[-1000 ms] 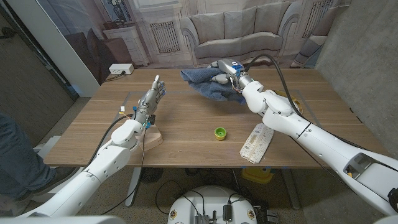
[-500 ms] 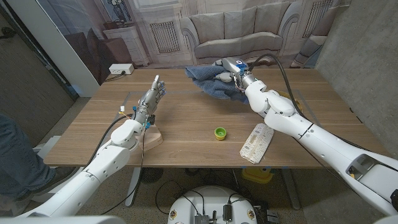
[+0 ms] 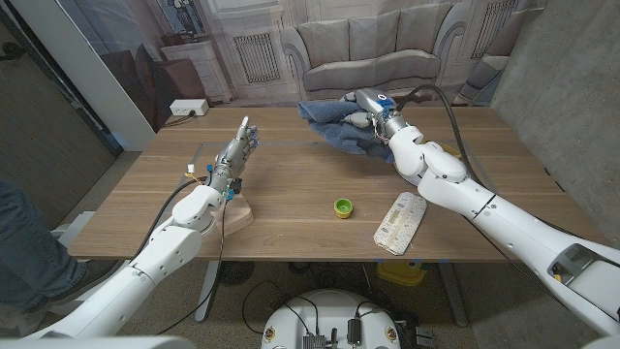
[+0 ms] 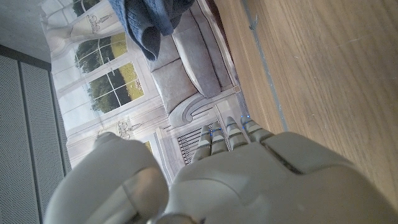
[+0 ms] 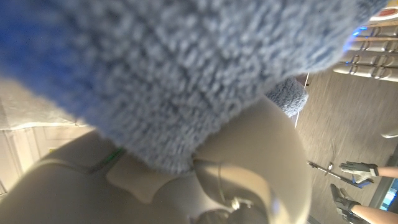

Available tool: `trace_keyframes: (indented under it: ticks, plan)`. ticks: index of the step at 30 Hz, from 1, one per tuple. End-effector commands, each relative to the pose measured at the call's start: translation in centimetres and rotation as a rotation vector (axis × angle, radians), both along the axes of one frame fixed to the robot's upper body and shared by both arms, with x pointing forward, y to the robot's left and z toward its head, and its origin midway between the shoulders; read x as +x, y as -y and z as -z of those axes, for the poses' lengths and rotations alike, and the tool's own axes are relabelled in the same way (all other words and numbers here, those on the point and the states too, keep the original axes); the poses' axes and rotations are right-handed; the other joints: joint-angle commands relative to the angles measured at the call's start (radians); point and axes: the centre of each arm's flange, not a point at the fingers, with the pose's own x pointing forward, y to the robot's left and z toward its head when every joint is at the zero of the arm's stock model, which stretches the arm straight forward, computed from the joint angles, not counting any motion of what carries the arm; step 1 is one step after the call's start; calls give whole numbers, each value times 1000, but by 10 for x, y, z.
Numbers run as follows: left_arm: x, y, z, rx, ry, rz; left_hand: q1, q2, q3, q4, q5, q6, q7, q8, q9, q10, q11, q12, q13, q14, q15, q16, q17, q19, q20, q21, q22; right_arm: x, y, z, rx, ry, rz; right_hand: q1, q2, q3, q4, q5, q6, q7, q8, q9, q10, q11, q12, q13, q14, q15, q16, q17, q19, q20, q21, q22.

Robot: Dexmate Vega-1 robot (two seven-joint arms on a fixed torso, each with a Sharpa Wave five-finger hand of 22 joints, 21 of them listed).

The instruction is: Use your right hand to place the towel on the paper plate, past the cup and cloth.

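Left hand (image 3: 235, 155) idle, held on edge above the worktop (image 3: 291, 194), fingers straight, holding nothing. Far side: right hand (image 3: 366, 109) grips the blue towel (image 3: 334, 126), which drapes from it, apparently lifted. Grasp done; placing remains. No paper plate visible ahead of the hand.

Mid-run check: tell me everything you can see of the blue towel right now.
The towel is a blue, fluffy terry cloth, bunched and crumpled rather than folded. The right hand grips it at the far side of the table, with loose folds spilling toward the robot's left and draping down beside the forearm. Whether its lower edge touches the wood I cannot tell. In the right wrist view its looped pile is held between the thumb and fingers of that hand. In the left wrist view a dark-blue bundle hangs in folds.
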Motion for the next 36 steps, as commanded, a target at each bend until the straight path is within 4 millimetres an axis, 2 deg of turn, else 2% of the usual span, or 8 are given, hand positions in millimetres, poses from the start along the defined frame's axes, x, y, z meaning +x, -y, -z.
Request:
trace_keyframes:
  ticks: [1,11,21,28,36]
  plan:
    - [-1,3,-3,10,4,3,5,2,-4,-3,-5,7,-2,-4,1,5,1,1,5,-1,0,2,4,3,-18,3,6,-6,20,1,36,12,60,30,45,3,5,4,7,1,1,2,9,-5,-1,5,24,-56,-2,2,-1,-81,9,2]
    - [-3,4,-6,15,11,-1,7,3,-5,-4,-7,8,-2,-4,2,4,0,1,5,-1,1,2,4,3,-18,3,6,-11,37,1,58,22,92,33,47,4,4,4,8,2,-1,2,8,-6,-2,5,25,-57,-3,3,-3,-82,12,1]
    - [0,9,-9,18,4,1,8,3,-6,-4,-8,8,-1,-4,2,4,2,1,5,0,0,2,4,3,-18,3,6,-9,59,2,94,7,134,32,47,3,4,4,7,2,-5,4,6,-6,-5,7,21,-56,-7,3,-8,-81,15,0]
    - [6,16,-15,28,7,10,8,4,-7,-4,-9,7,-2,-5,2,5,1,1,5,-1,0,2,4,3,-18,3,6,-11,78,6,126,6,178,31,47,3,5,4,8,3,-6,4,5,-7,-5,8,19,-56,-8,3,-10,-81,16,-1]
    - [11,23,-20,36,12,22,8,4,-9,-4,-10,8,-1,-4,2,5,0,1,5,-1,0,2,4,2,-18,3,6,-17,91,10,140,11,231,30,48,3,5,4,8,1,-7,5,5,-10,-6,8,18,-56,-10,3,-12,-81,18,-1]
